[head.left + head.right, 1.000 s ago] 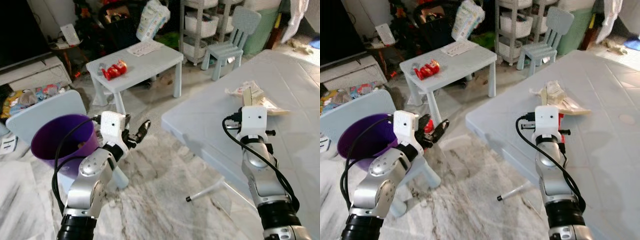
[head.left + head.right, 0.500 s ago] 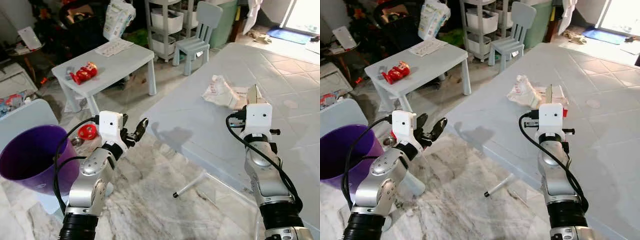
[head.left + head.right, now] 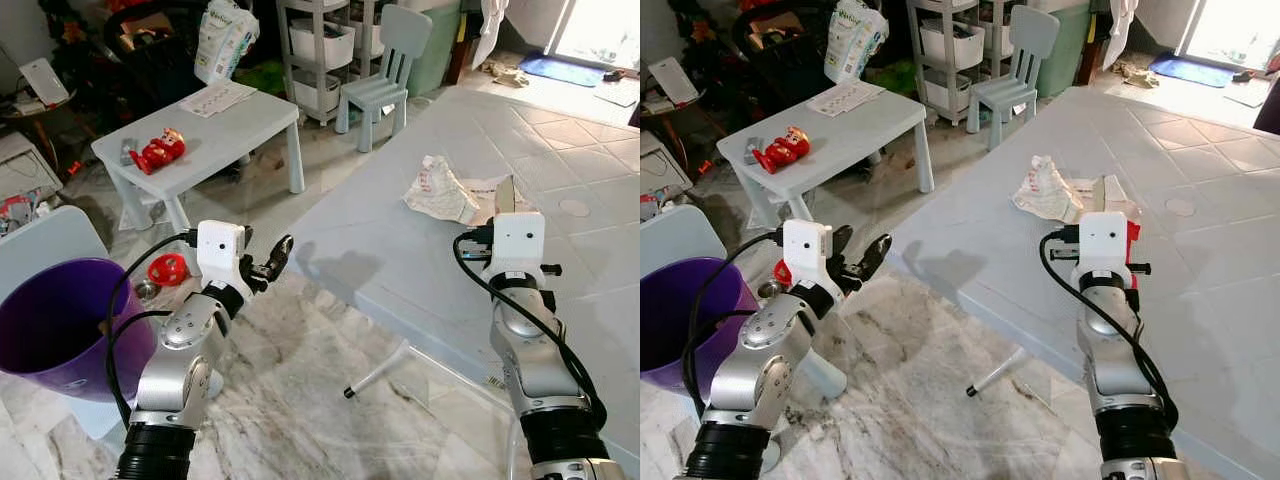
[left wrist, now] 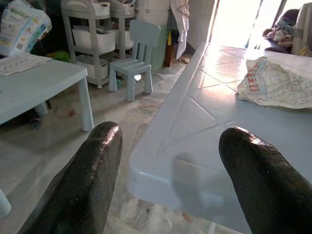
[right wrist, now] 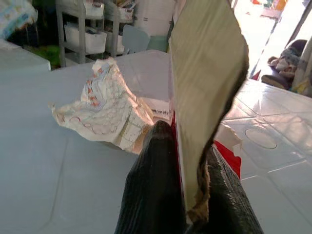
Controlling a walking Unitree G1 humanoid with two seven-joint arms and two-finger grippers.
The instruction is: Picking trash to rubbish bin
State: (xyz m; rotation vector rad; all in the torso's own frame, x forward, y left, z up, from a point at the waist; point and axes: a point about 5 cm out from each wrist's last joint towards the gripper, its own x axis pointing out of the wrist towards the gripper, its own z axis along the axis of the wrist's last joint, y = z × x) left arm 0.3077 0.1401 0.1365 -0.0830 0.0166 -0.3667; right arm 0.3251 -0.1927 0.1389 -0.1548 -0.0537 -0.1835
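Observation:
A purple rubbish bin (image 3: 50,322) stands on a pale blue child's chair at my left. My left gripper (image 3: 268,262) hangs open and empty in the air between the bin and the big pale table (image 3: 400,250). My right gripper (image 5: 187,146) is above the table, shut on a flat piece of cardboard (image 3: 505,194) with a red side, held upright. Just beyond it on the table lies a crumpled white wrapper (image 3: 437,190), with more paper scraps behind it. In the left wrist view the wrapper (image 4: 278,80) lies past the table's edge.
A small white children's table (image 3: 230,115) holds a red toy (image 3: 160,150) and a paper sheet. Behind it stand a pale blue child's chair (image 3: 385,60) and shelf trolleys. A red object (image 3: 168,268) lies on the marble floor near a pale seat (image 3: 50,235).
The whole picture has swung to the right, so the bin now sits further left in view. Both arms keep their pose; the right gripper still holds the cardboard.

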